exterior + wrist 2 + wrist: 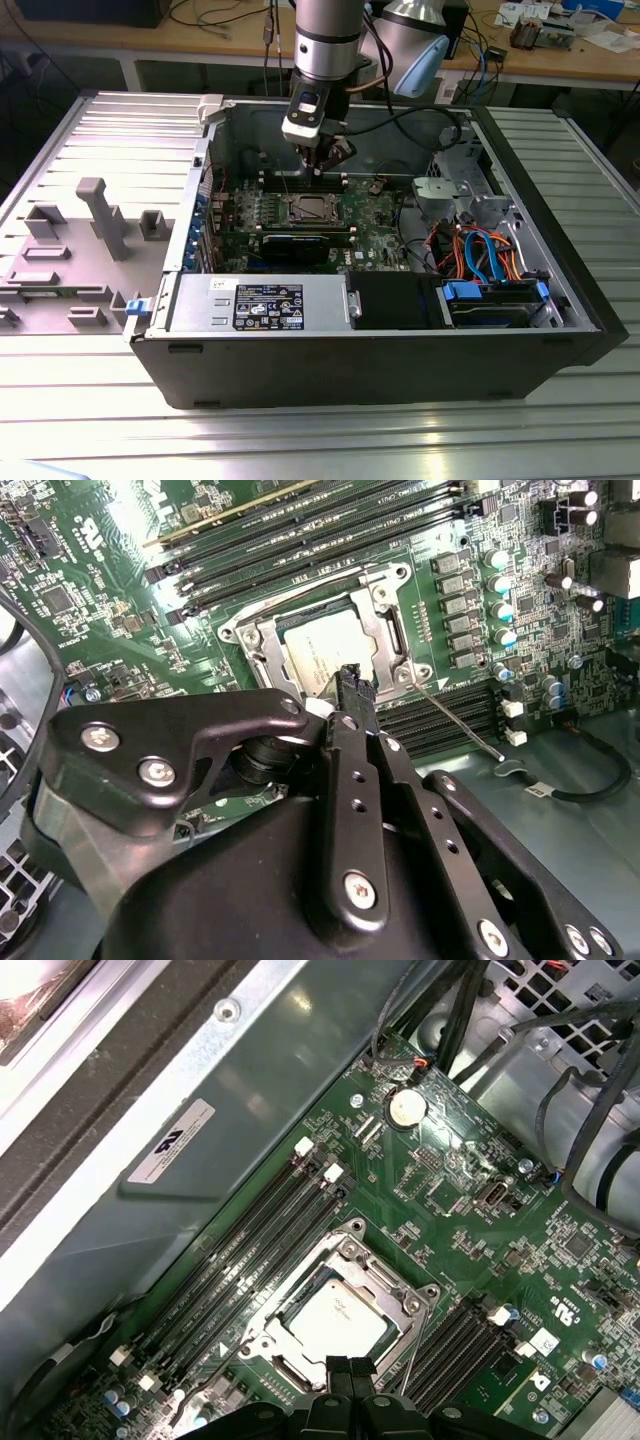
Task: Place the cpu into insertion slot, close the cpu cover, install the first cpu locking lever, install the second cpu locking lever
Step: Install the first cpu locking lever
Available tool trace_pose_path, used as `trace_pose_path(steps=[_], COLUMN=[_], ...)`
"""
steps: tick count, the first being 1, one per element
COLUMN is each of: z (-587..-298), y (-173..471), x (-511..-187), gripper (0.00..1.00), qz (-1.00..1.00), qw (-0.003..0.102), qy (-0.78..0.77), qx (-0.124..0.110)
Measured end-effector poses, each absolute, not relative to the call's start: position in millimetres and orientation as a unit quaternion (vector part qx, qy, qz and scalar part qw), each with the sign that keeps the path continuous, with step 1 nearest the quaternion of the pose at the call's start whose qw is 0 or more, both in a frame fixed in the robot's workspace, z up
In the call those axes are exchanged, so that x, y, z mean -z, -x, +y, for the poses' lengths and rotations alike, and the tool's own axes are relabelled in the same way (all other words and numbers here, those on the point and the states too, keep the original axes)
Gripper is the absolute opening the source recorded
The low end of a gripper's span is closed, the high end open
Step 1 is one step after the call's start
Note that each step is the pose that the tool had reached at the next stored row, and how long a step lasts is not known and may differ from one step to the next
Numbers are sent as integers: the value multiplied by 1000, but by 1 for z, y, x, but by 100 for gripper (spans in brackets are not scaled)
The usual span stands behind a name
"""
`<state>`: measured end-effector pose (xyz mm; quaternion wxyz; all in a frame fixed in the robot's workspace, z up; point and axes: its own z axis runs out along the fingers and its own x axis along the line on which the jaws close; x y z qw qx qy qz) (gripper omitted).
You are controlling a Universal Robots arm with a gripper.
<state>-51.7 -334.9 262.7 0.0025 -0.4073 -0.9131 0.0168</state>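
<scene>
One small square chip, the cpu (325,645), lies flat in the insertion slot (240,635) in the middle of the green motherboard (380,235), toward the far wall of the open computer case (350,370). In both wrist views its dull grey top shows through the window of the cpu cover (385,630), which lies down over it.

I judge the chip light and stiff but fragile. It should be held only by its edges, and nothing should press on it at an angle. The cover is thin sheet metal, stiff and a little springy.

A thin wire lever (455,718) stands out from one corner of the socket and looks not latched, as far as I can tell. The long black memory slots (250,1250) run just beside the socket.

The gripper (350,1368) hangs over the socket's edge, close to the cover, with its two black fingertips pressed together and nothing between them.
</scene>
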Motion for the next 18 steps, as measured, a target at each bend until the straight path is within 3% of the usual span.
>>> trace_pose_path(steps=[18], z=[-335], y=[52], x=[-263], gripper=[11], qz=[-919], qw=[2], qy=[393], qx=[-17])
